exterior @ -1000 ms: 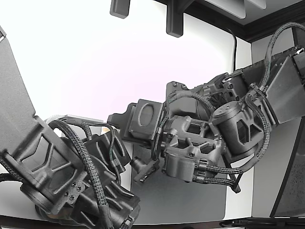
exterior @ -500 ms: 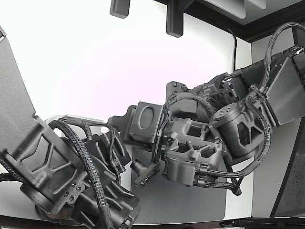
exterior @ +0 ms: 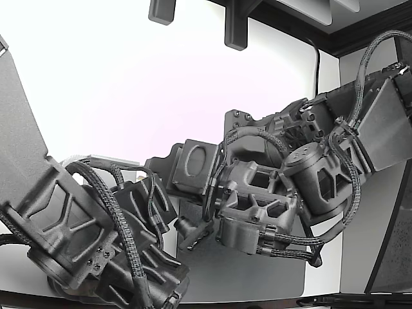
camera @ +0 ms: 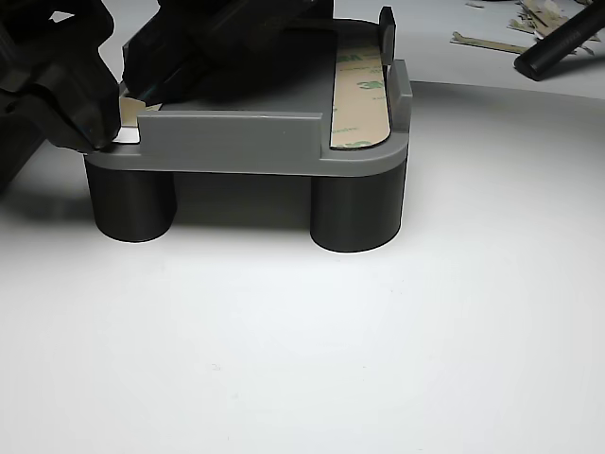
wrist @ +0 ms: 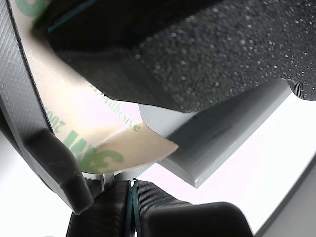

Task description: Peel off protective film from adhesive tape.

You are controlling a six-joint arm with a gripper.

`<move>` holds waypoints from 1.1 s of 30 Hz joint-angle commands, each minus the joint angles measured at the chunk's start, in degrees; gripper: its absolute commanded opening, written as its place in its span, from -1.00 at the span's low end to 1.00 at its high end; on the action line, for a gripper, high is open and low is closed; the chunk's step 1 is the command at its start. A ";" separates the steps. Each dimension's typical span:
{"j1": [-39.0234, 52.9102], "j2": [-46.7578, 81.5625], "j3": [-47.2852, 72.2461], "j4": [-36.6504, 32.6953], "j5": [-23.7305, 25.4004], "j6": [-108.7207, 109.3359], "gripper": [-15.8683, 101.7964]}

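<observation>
A grey fixture (camera: 236, 142) stands on two dark cylinders in the other view. One strip of adhesive tape (camera: 361, 95), covered by beige film with green print, lies along its right side. At the fixture's left corner my gripper (camera: 112, 115) is shut beside a beige tab of protective film (camera: 132, 109). In the wrist view the protective film (wrist: 74, 123) lies against one ribbed finger (wrist: 54, 163) under the black foam pad (wrist: 222, 54), and its free corner curls up off the grey edge (wrist: 222, 143). The tape under that film is hidden.
Peeled film scraps (camera: 487, 41) and a black rod (camera: 562, 43) lie on the white table behind the fixture. In the exterior view two dark arms (exterior: 257, 206) (exterior: 77, 238) crowd together over a grey mat (exterior: 257, 270).
The arm on the exterior view's right has shifted slightly down and to the left. The other arm has stayed still.
</observation>
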 commanded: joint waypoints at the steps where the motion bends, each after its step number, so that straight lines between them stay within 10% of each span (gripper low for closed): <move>1: -0.18 0.88 -1.41 -0.79 0.09 0.09 -0.91; 33: 0.00 0.79 -2.46 1.58 1.49 -0.79 -0.91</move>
